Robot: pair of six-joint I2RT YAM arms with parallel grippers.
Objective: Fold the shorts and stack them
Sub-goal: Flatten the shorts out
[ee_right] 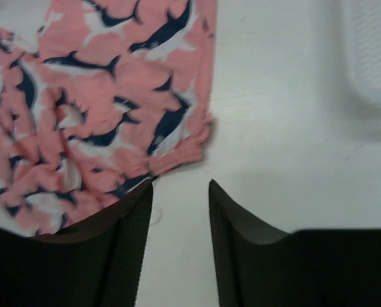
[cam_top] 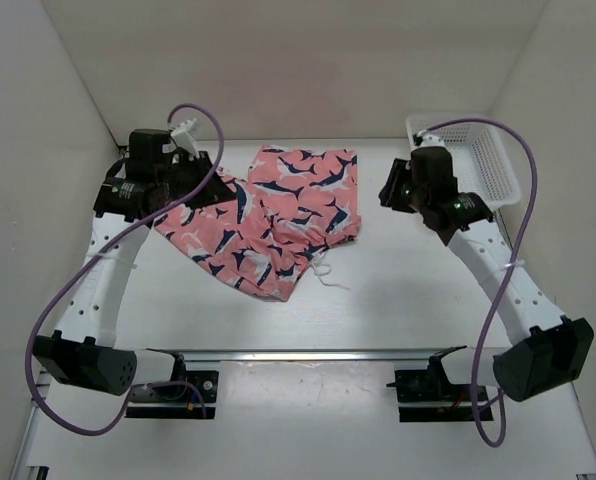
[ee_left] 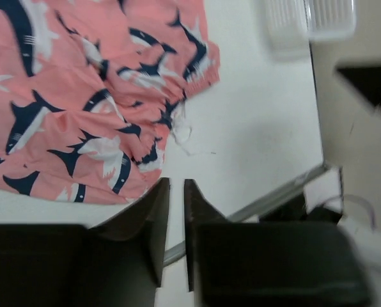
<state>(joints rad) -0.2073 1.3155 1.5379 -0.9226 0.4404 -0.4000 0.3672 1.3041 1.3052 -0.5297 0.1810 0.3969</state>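
On the white table [cam_top: 398, 300] we see the shorts [cam_top: 268, 215] lying rumpled left of centre, well apart from the white mesh basket [cam_top: 493, 160] at far right. Our left gripper [ee_left: 176, 185] hovers by their left side, jaws slightly apart and empty; our right gripper [ee_right: 181, 188], jaws wider, holds nothing

White mesh basket [cam_top: 493, 160], far right

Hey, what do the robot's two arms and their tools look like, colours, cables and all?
Both arms match: the left arm and right arm are white and dotted with small holes, with chunky black joints. A purple cable loops loosely along each one. The left tool and right tool each have two flat black fingers that taper to a tip.
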